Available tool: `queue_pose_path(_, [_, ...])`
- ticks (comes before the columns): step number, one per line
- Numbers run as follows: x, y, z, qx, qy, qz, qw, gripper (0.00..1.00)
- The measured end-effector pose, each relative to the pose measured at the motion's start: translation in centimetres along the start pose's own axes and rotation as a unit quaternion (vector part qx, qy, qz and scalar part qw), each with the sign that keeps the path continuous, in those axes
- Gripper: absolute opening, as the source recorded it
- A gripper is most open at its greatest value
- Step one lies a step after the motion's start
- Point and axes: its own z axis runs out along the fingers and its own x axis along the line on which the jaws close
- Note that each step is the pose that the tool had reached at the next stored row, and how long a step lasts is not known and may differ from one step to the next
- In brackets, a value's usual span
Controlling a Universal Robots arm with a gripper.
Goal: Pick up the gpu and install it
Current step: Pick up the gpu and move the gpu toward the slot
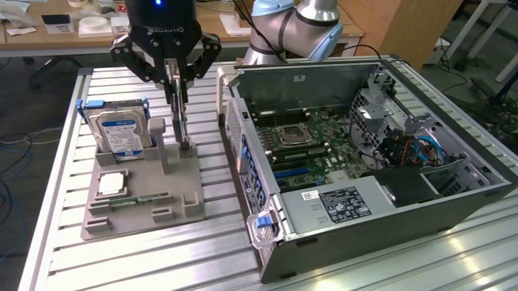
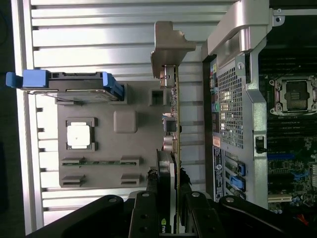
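Green circuit board with dark components and a narrow silver metal bracket at one end make up the gpu (image 1: 183, 124), a thin flat expansion card. It is seen edge-on, standing upright over the grey moulded holder tray (image 1: 174, 182) on the exterior view's left. It is gripped at its upper edge by the black gripper (image 1: 178, 91). The fingers (image 2: 143, 218) are drawn in narrowly, one against each face of the card, with the card's full thickness between them.

The card's lower edge is at the tray's upright slot. Whether it is seated there or just clear of it cannot be told.

The boxy silver hard drive with a blue-white label (image 1: 121, 130) stands in the same tray, just left of the card. A slim green memory stick (image 1: 133, 199) lies nearer in it. The open grey computer case (image 1: 453, 200) lies on the slotted aluminium desk (image 1: 121, 260) just right of the tray, and its green motherboard (image 1: 324, 145) is exposed.

For this step a straight vertical pull is judged best, so that the board is not levered against the slot walls. The card is best kept upright. Both the hard drive and the case wall are close by, so sideways drift is best avoided. A skewed grip would probably let so thin a card twist.
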Motion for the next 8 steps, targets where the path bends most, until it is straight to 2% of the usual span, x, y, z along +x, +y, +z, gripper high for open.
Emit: queue_pose_path(8, [-0.01,0.03,-0.49,0.0,0.0,0.0,1.0,0.27])
